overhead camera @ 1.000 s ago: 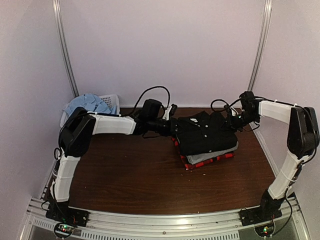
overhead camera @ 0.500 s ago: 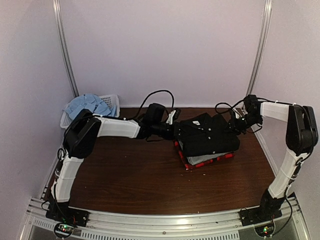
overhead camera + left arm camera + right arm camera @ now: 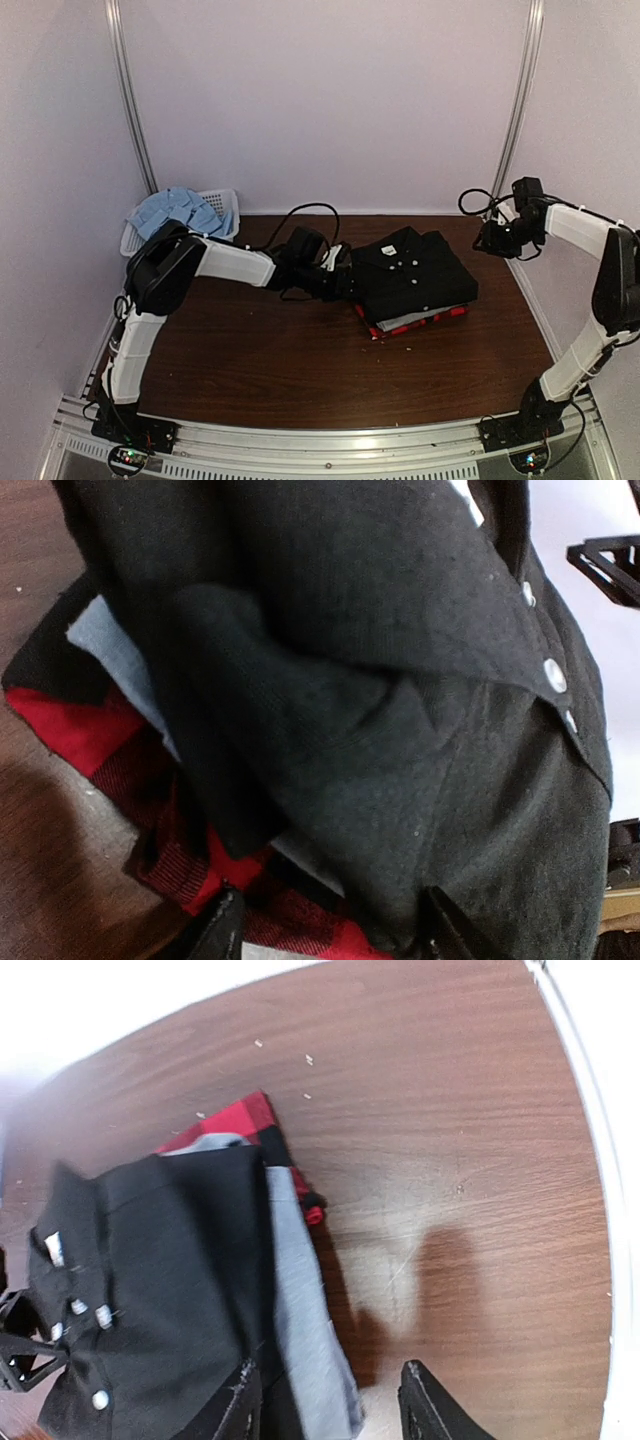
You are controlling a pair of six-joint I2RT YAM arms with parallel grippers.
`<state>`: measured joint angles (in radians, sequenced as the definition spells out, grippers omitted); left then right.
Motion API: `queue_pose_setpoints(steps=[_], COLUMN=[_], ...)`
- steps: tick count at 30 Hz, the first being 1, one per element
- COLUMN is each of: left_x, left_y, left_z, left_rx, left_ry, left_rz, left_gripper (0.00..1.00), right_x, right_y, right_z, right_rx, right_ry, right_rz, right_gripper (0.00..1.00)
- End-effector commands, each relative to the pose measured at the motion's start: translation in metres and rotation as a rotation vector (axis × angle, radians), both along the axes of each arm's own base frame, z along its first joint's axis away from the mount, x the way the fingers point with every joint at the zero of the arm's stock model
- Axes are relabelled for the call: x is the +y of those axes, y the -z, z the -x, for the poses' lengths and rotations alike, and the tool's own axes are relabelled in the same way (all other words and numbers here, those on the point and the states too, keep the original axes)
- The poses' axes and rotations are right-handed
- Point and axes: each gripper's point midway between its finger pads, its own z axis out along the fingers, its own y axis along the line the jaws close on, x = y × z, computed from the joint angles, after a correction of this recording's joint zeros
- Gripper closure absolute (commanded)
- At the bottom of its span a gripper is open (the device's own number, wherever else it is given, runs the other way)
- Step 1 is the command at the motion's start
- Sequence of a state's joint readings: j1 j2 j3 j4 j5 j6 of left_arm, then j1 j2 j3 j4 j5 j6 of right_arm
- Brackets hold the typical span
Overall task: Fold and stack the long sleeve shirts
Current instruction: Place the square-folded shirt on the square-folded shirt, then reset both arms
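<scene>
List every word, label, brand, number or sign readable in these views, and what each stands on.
No text can be read. The black shirt, grey shirt, plaid shirt, light blue shirt and basket carry no legible print.
The white tab at the black shirt's collar is too small to read.

The black shirt (image 3: 415, 270) at centre frame is matt, soft cloth with small glossy buttons (image 3: 553, 673), above a smooth grey shirt (image 3: 300, 1300) and a coarser-looking red-and-black plaid shirt (image 3: 80, 730). The table (image 3: 250, 360) is dark wood with a dull sheen. At upper left, a white plastic mesh basket (image 3: 228, 203) carries a light blue cloth shirt (image 3: 175, 212).
</scene>
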<state>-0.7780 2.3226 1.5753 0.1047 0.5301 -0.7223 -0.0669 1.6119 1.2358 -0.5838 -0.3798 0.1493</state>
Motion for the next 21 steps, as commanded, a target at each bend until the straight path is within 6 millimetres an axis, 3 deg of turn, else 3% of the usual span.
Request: queue_pose_setpoints(steps=[1,6,10,14,18,21], left_x=[0.004,0.018,0.04,0.077,0.134,0.181], left_y=[-0.049,-0.079,-0.099,-0.119,-0.131,-0.155], left_z=[-0.016,-0.023,-0.024,-0.025,-0.026,-0.021], left_rx=[-0.116,-0.19,-0.268,-0.384,-0.5,-0.599], left_ry=[-0.022,-0.051,-0.094,-0.184,-0.321,-0.448], left_rz=[0.044,0.053,0.008,-0.112,-0.308,-0.405], left_gripper=[0.37,0.29,0.26,0.23,0.2,0.15], right_x=[0.016,0.07,0.092,0.085,0.072,0.065], right_y=[-0.034,-0.028,-0.034,-0.057,-0.083,-0.101], right_z=[0.023,0.057,0.071,0.074,0.072,0.071], right_rx=[-0.123,-0.145,-0.203,-0.284,-0.361,-0.41], right_ry=[-0.002,-0.112,-0.139,-0.103,-0.056,-0.021], right_rz=[0.014,-0.037,-0.067,-0.051,-0.004,0.017], right_gripper=[0.51,0.51,0.49,0.3,0.1,0.0])
